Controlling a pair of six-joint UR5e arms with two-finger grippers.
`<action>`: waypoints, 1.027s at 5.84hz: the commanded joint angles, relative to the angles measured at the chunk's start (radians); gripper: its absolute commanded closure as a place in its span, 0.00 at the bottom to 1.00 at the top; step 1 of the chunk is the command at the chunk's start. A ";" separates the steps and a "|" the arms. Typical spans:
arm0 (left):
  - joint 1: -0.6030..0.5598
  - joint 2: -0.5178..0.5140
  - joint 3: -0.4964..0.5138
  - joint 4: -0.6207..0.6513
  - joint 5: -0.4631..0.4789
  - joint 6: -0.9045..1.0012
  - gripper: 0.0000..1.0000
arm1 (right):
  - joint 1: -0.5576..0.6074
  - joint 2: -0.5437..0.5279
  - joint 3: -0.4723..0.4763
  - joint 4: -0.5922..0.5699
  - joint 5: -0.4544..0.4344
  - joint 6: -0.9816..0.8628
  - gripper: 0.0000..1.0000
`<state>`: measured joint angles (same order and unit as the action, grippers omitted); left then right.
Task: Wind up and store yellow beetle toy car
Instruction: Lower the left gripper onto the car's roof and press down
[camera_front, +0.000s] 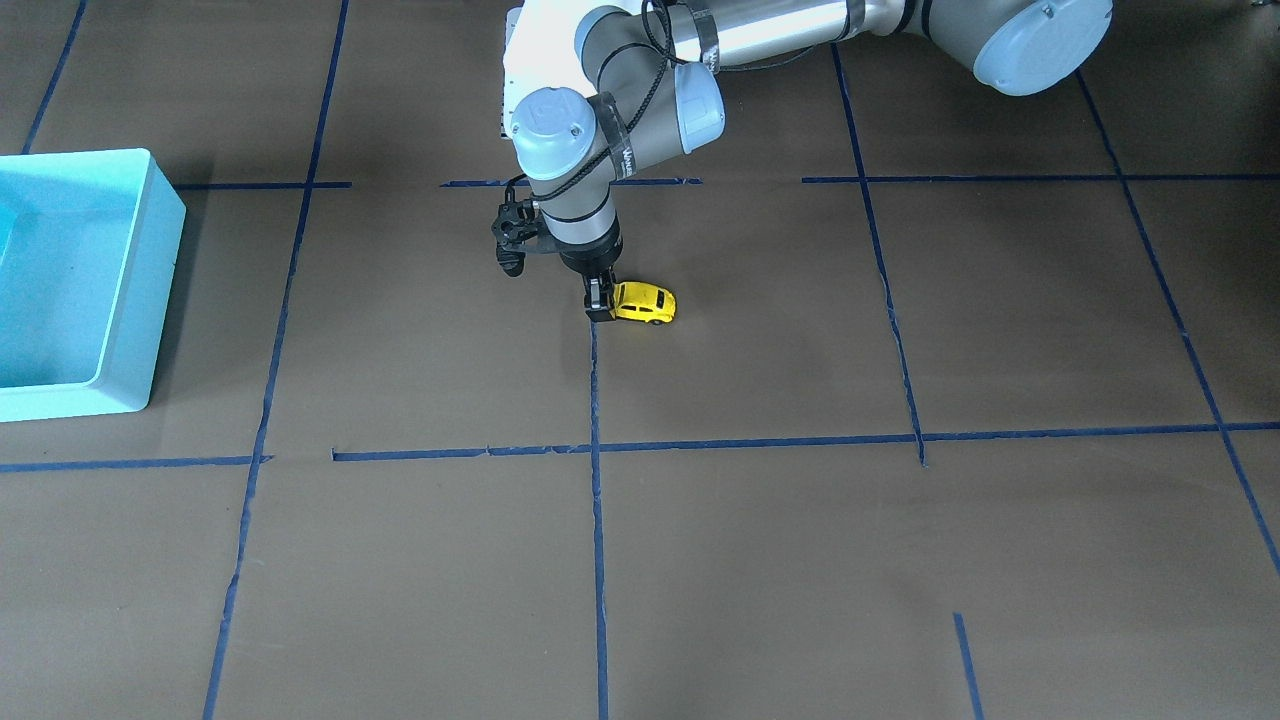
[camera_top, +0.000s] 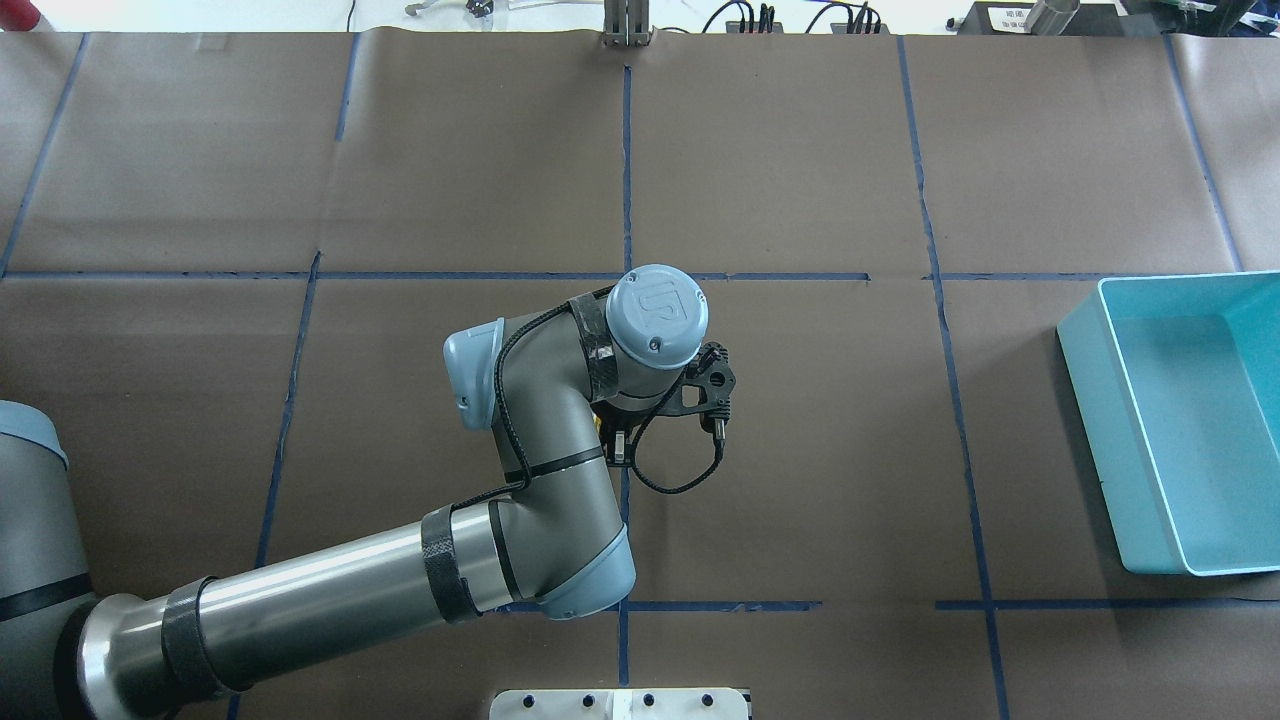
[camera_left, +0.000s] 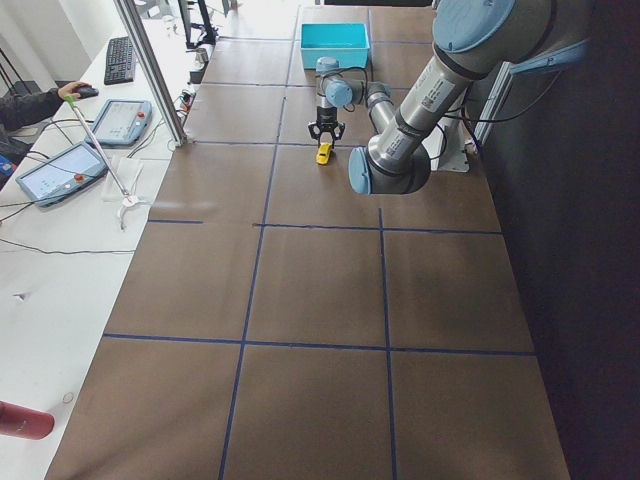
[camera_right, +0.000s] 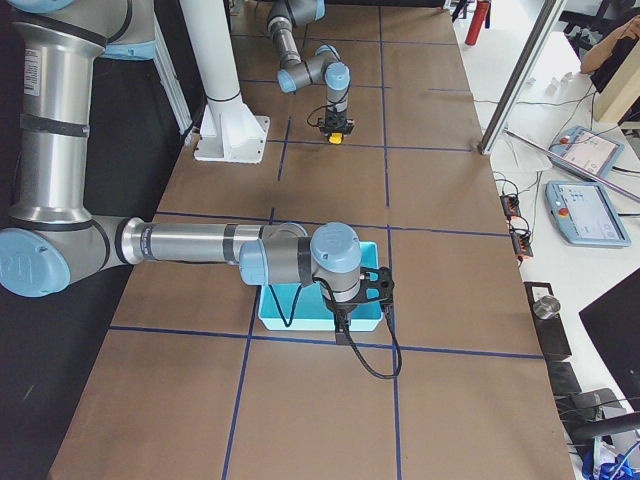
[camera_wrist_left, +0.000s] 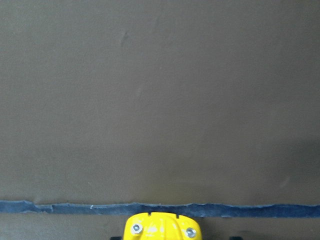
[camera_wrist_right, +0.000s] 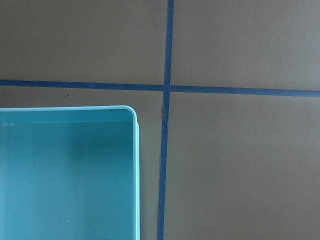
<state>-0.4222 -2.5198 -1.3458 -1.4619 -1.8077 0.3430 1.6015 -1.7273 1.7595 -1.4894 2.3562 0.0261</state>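
We look on a wide table (camera_front: 760, 560) covered in brown paper, marked into large rectangles by blue tape lines (camera_front: 597, 560) and lit brightly and evenly, so that only soft shadows fall on it. Along one long side of the table runs a white bench (camera_left: 60, 290) carrying two screen pendants (camera_left: 122, 120), a black keyboard (camera_left: 120, 58) and a red cylinder (camera_left: 22, 420), with a metal post (camera_left: 150, 70) rising at the table's edge. Along the table's opposite long side we see the robot arms on their white mounts against a dark backdrop (camera_left: 590, 300).
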 joint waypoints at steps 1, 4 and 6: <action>-0.018 -0.002 -0.013 -0.003 -0.007 0.007 0.99 | 0.000 0.000 0.000 0.000 0.000 0.000 0.00; -0.082 -0.008 -0.059 -0.053 -0.058 0.002 1.00 | 0.000 0.002 0.002 0.001 0.000 -0.002 0.00; -0.098 -0.008 -0.041 -0.182 -0.085 -0.082 1.00 | -0.002 0.012 0.008 0.003 -0.002 -0.002 0.00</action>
<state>-0.5116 -2.5279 -1.3959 -1.5911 -1.8865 0.3123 1.6011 -1.7202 1.7644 -1.4868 2.3558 0.0246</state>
